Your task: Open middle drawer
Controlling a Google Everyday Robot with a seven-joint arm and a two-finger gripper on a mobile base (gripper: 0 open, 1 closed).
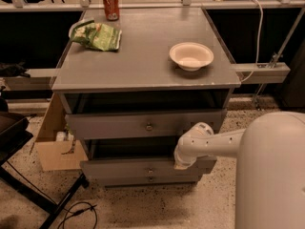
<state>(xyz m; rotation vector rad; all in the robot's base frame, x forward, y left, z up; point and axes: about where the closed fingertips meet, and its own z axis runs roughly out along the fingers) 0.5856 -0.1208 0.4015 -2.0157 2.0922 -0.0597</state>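
Observation:
The grey cabinet [143,66] holds three stacked drawers. The top drawer [109,126] has a taller front and a small knob. The middle drawer [119,168] sits below it with a small round metal knob [150,171]; its front stands out from the cabinet, with a dark gap above it. The lowest drawer [124,180] shows as a thin strip beneath. My white arm [209,144] reaches in from the right. Its gripper [181,164] is at the top edge of the middle drawer's front, right of the knob, and is mostly hidden by the wrist.
On the cabinet top are a white bowl [191,56], a green chip bag [97,36] and a red soda can [111,5]. A cardboard box [52,147] stands at the cabinet's left. A black stand leg [28,194] and a cable [76,213] lie on the floor at left.

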